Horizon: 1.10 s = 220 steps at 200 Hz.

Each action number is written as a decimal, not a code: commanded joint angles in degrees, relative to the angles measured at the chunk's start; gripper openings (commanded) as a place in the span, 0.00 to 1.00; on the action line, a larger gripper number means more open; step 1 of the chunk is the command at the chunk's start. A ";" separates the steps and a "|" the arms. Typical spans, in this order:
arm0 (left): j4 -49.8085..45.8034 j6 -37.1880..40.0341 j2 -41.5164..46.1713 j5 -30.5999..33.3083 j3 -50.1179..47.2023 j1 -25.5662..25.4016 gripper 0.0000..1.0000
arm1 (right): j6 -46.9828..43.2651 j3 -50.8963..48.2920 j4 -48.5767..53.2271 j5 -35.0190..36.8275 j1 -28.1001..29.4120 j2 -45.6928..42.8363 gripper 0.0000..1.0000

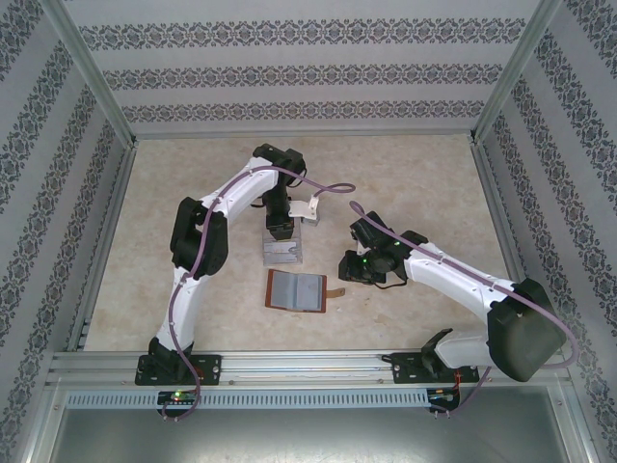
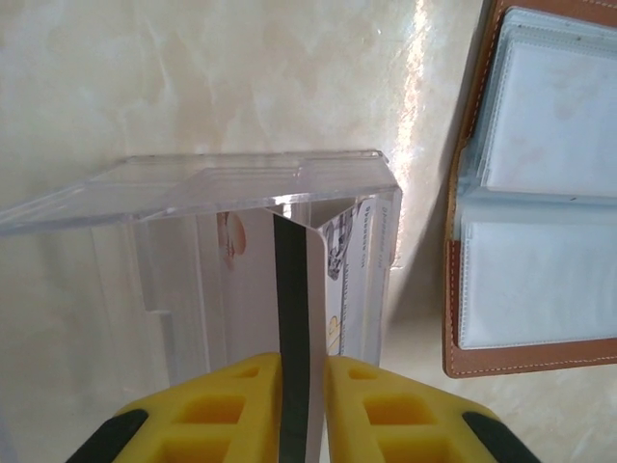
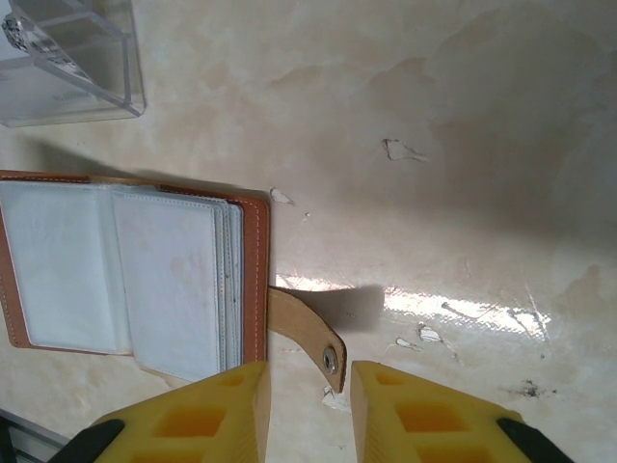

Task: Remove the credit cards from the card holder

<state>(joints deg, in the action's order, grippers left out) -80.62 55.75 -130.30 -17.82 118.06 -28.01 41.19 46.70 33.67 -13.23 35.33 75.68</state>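
**Card transfer in progress.** The left gripper (image 2: pixel 302 391) has one credit card (image 2: pixel 294 289) edge-on between part-open fingers. The card is standing upright inside the clear tray (image 2: pixel 241 164), not yet held, beside a printed card (image 2: pixel 339 256) leaning against the tray's right wall. The card holder (image 1: pixel 297 289) is lying open on the table (image 1: pixel 424 183) just beside the tray, on the side nearer the arm bases. Its pockets are facing up, which is keeping them reachable from above; whether any are holding cards cannot be told. The right gripper (image 3: pixel 307 386) is hovering empty, fingers narrowly parted, at the holder's strap (image 3: pixel 307 328), probably to steady the holder. The tray walls are allowing little sideways room, while open table is extending to the right and beyond.
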 commanded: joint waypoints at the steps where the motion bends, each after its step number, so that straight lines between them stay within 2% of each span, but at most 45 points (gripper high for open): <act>1: -3.16 1.18 -2.19 -0.01 0.49 0.59 0.18 | 0.12 -0.04 0.69 0.75 -0.79 -0.37 0.30; 34: -3.43 0.63 -1.37 0.25 0.59 0.57 0.23 | 0.04 -0.03 0.70 0.67 -0.79 -0.33 0.30; 87: -2.88 0.23 2.30 1.13 0.68 0.55 0.24 | -0.06 -0.01 0.62 0.58 -0.88 -0.12 0.30; 112: -3.12 0.41 2.74 0.12 0.68 0.45 0.29 | 0.03 -0.03 0.39 0.41 -0.90 0.17 0.30; 220: -2.76 -0.04 -2.25 -0.79 0.00 0.49 0.29 | 0.21 -0.82 0.43 0.66 -0.88 -0.51 0.30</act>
<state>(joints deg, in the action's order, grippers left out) -80.84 55.46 -130.52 -17.63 118.15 -28.01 41.19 46.70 33.67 -13.26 34.96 75.68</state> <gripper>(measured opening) 0.293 0.299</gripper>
